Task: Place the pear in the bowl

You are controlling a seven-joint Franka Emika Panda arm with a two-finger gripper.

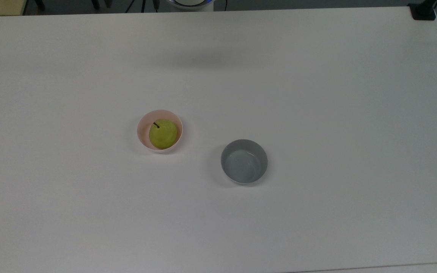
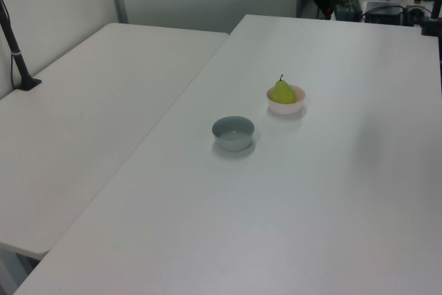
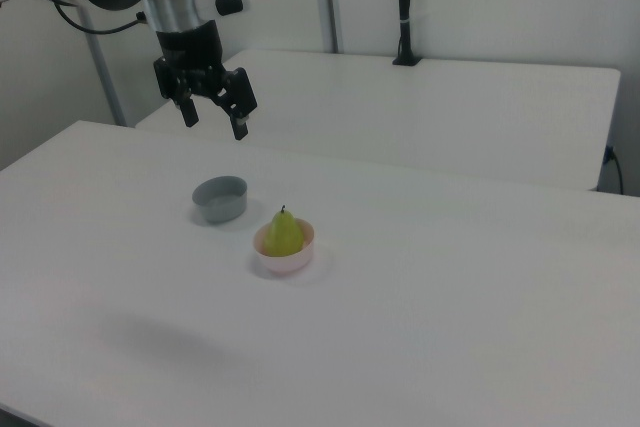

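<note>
My gripper (image 3: 213,119) hung high above the white table (image 3: 450,327), with its two fingers spread wide and nothing between them. In the right view, the pear (image 3: 283,232) was well below my jaws and toward the right view's right. The pear sat upright inside the pink bowl (image 3: 284,259), with its dark stem pointing up and its body rising above the rim. In the top view, the pear (image 1: 162,133) filled most of the pink bowl (image 1: 142,129) and lay toward the top view's right side of it. The grey bowl (image 3: 220,198) stood almost directly beneath my jaws in the right view, near the pink bowl but apart from it. In the left view, the grey bowl (image 2: 233,132) was nearer the camera than the pink bowl (image 2: 286,106), which held the pear (image 2: 282,92).
</note>
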